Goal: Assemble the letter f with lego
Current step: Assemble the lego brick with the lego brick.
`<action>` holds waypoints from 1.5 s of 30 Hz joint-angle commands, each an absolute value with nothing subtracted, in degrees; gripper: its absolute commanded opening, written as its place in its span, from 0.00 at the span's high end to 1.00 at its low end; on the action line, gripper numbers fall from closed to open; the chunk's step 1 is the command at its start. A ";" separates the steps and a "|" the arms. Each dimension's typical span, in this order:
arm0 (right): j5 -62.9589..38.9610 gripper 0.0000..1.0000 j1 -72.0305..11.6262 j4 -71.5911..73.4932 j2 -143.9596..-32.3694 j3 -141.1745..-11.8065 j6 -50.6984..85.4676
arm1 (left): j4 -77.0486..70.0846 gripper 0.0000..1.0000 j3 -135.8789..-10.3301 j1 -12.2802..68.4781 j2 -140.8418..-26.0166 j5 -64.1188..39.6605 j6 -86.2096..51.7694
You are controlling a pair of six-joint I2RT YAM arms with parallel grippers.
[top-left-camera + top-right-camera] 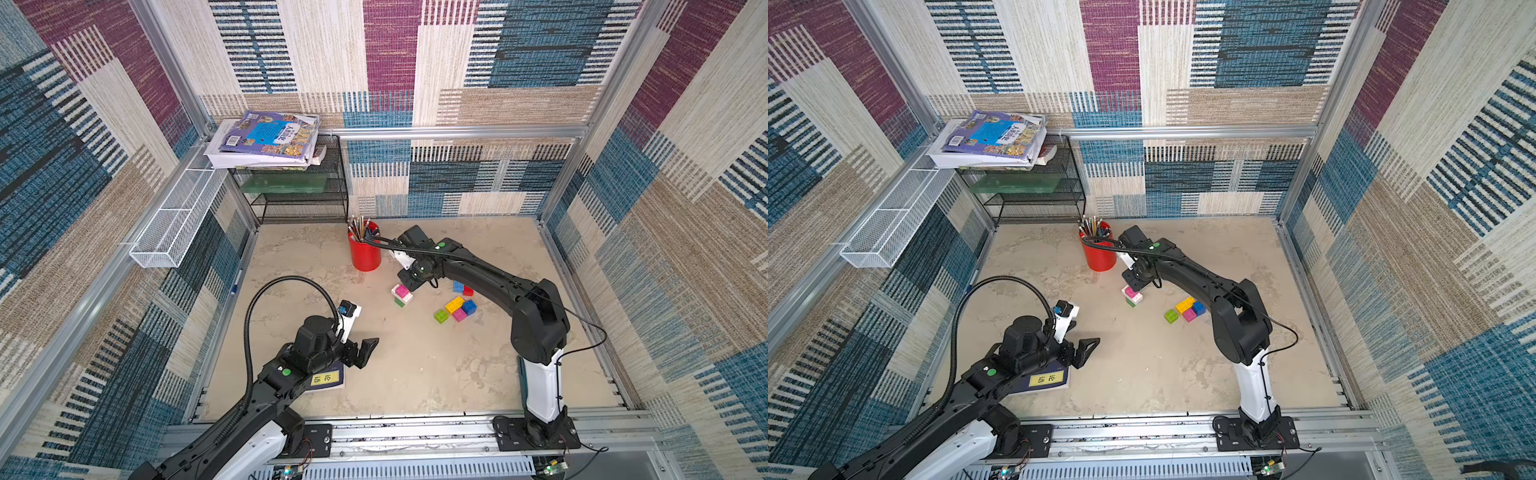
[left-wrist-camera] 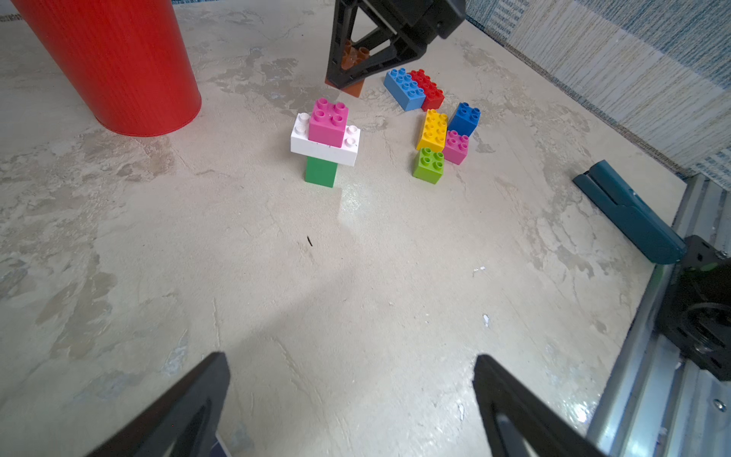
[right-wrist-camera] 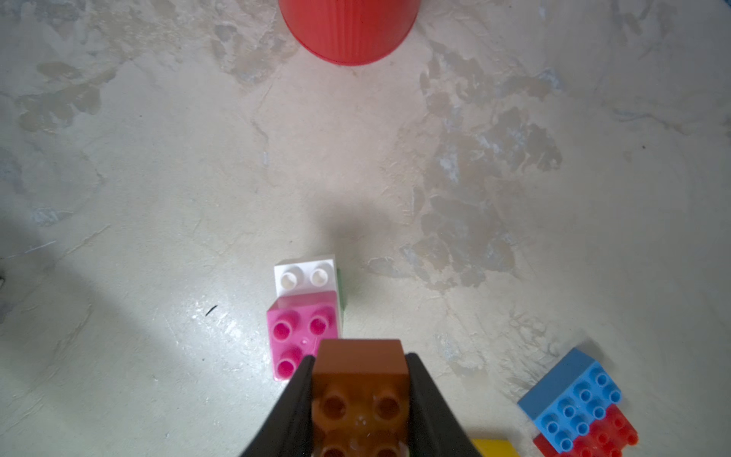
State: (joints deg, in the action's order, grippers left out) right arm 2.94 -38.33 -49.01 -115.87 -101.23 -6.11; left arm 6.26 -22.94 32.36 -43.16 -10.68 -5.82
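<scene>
Lego stack [image 1: 402, 294]: stood near the middle of the frame in both top views, with a green brick [image 2: 321, 171] at the base, a white oblong brick [image 2: 324, 149] across it and a pink square brick [image 2: 328, 122] on top.
Brown brick [image 3: 360, 380]: sat studs up, pinched between the right gripper's jaws, just beside the pink square brick and apart from it in the left wrist view.
Right gripper [image 3: 360, 358]: was clamped on the brown brick's two sides, just above the stack in both top views.
Left gripper [image 2: 351, 358]: had its jaws spread wide, holding and touching nothing, over bare table [image 1: 415, 374] at lower left of centre.
Loose lego: lay right of the stack, a blue oblong brick [image 2: 403, 89] against a red oblong brick [image 2: 430, 90], and a yellow brick [image 2: 433, 130], blue square brick [image 2: 466, 118], small pink brick [image 2: 457, 147] and lime brick [image 2: 429, 165] clustered together.
Red cup [image 1: 365, 253]: stood above and left of the stack.
</scene>
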 commanded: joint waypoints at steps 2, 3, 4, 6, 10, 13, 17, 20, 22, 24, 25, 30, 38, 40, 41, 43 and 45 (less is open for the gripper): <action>2.55 0.63 -39.35 -51.10 -117.45 -103.45 -7.12 | 5.36 0.01 -23.12 32.34 -42.89 -11.07 -5.19; 2.56 0.62 -39.56 -51.36 -117.87 -103.85 -7.17 | 5.35 0.01 -23.12 32.34 -42.89 -11.07 -5.19; 2.58 0.62 -39.68 -51.57 -118.23 -104.20 -7.25 | 5.36 0.01 -23.12 32.32 -42.89 -11.07 -5.19; 2.68 0.62 -39.99 -51.84 -118.64 -104.52 -7.51 | 5.34 0.01 -23.09 32.34 -42.88 -11.16 -5.18; 3.15 0.62 -40.34 -52.19 -119.24 -105.11 -7.69 | 5.36 0.01 -23.12 32.34 -42.89 -11.12 -5.19; 3.17 0.62 -40.45 -52.38 -119.44 -105.29 -7.78 | 5.36 0.01 -23.12 32.34 -42.89 -11.16 -5.14; 3.30 0.62 -40.52 -52.47 -119.77 -105.29 -7.89 | 5.32 0.01 -23.12 32.32 -42.85 -11.17 -5.14; 3.22 0.62 -40.56 -52.56 -120.05 -105.29 -7.91 | 5.36 0.01 -23.12 32.34 -42.80 -11.16 -5.19; 3.05 0.61 -40.53 -52.65 -120.21 -105.29 -8.03 | 5.36 0.01 -23.11 32.34 -42.82 -11.18 -5.19; 2.66 0.61 -40.52 -52.86 -120.44 -105.29 -8.23 | 5.36 0.01 -23.12 32.34 -42.80 -11.16 -5.19; 2.63 0.61 -40.56 -53.04 -120.54 -105.34 -8.26 | 5.32 0.01 -23.12 32.34 -42.80 -11.16 -5.14; 2.06 0.61 -40.28 -54.20 -121.28 -105.25 -8.35 | 5.49 0.01 -23.11 32.35 -42.82 -11.07 -5.14; -0.04 0.61 -39.80 -54.25 -121.55 -101.13 -7.91 | 5.47 0.01 -23.03 32.34 -42.54 -10.99 -5.14; -0.83 0.61 -39.47 -53.58 -121.56 -99.37 -7.65 | 5.45 0.01 -23.03 32.34 -42.58 -10.99 -5.19; -1.10 0.61 -39.42 -53.32 -121.50 -98.65 -7.56 | 5.45 0.01 -23.03 32.39 -42.56 -11.00 -5.19; -1.36 0.61 -39.32 -52.65 -121.35 -97.22 -7.57 | 5.46 0.01 -22.96 32.34 -42.54 -10.99 -5.19; -1.24 0.61 -39.14 -52.13 -120.96 -96.47 -7.56 | 5.47 0.01 -23.03 32.37 -42.54 -10.95 -5.19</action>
State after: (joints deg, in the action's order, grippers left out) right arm -0.73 -39.29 -45.36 -120.07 -98.06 -7.81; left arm 6.24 -22.92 32.36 -42.65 -10.68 -5.85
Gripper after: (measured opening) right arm 0.391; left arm 0.991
